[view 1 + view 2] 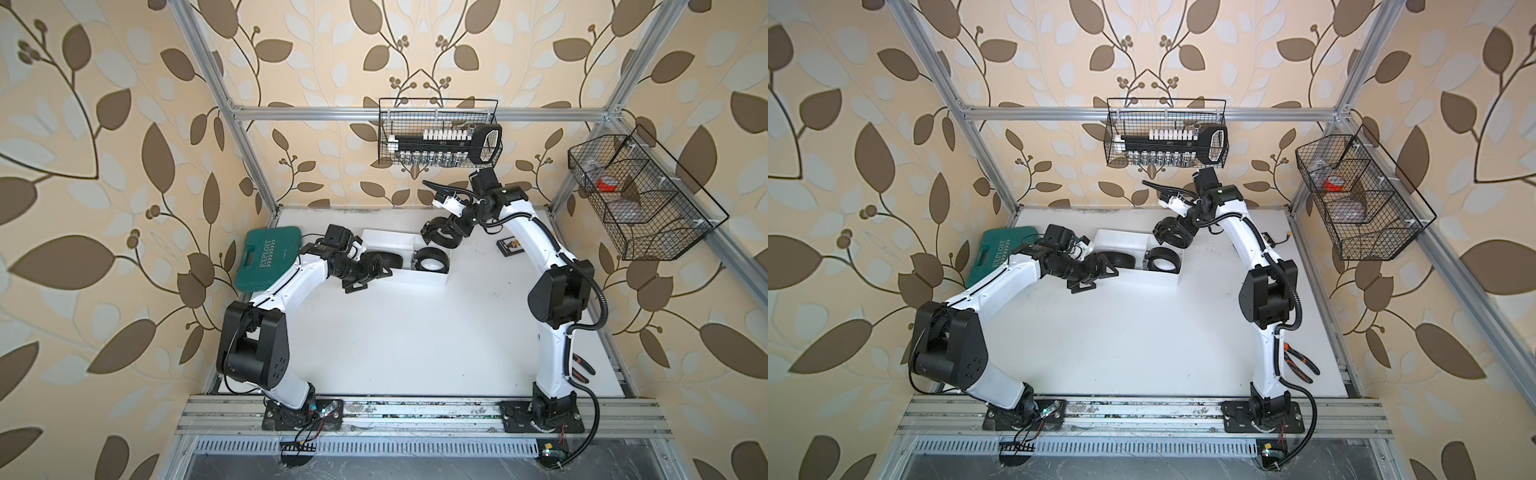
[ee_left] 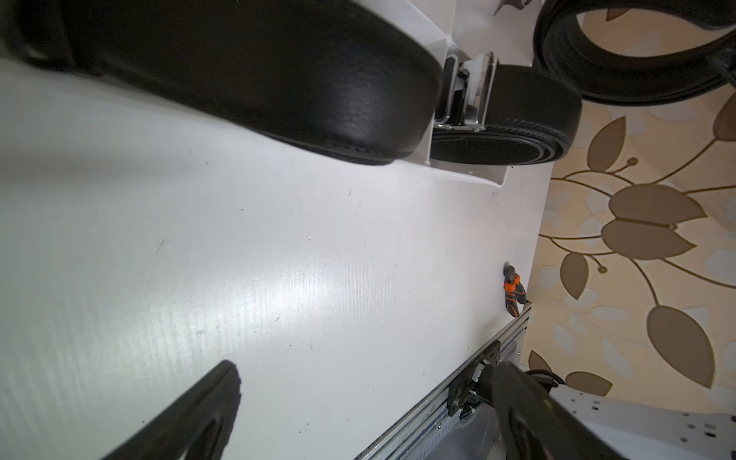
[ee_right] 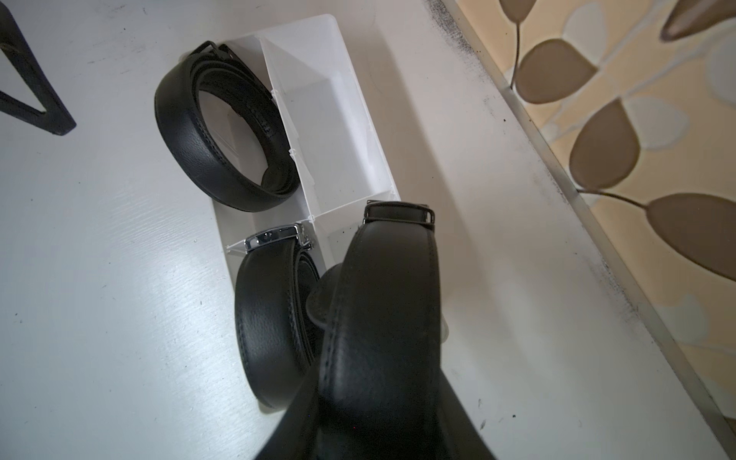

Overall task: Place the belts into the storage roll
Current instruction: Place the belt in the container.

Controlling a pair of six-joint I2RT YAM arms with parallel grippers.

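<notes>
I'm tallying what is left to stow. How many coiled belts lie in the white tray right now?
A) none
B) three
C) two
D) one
C: one coiled belt and a silver-buckled belt lie in compartments of the white tray, while the third belt is gripped by the right hand.

In the right wrist view the lifted belt [image 3: 382,318] is blurred and cut off at the picture's edge, and part of the silver-buckled belt [image 3: 271,310] is hidden behind it. In the left wrist view the nearest coiled belt [image 2: 239,71] is cropped by the edge, and only two blurred, cut-off fingers [image 2: 187,414] of the left gripper [image 2: 360,372] are seen.
</notes>
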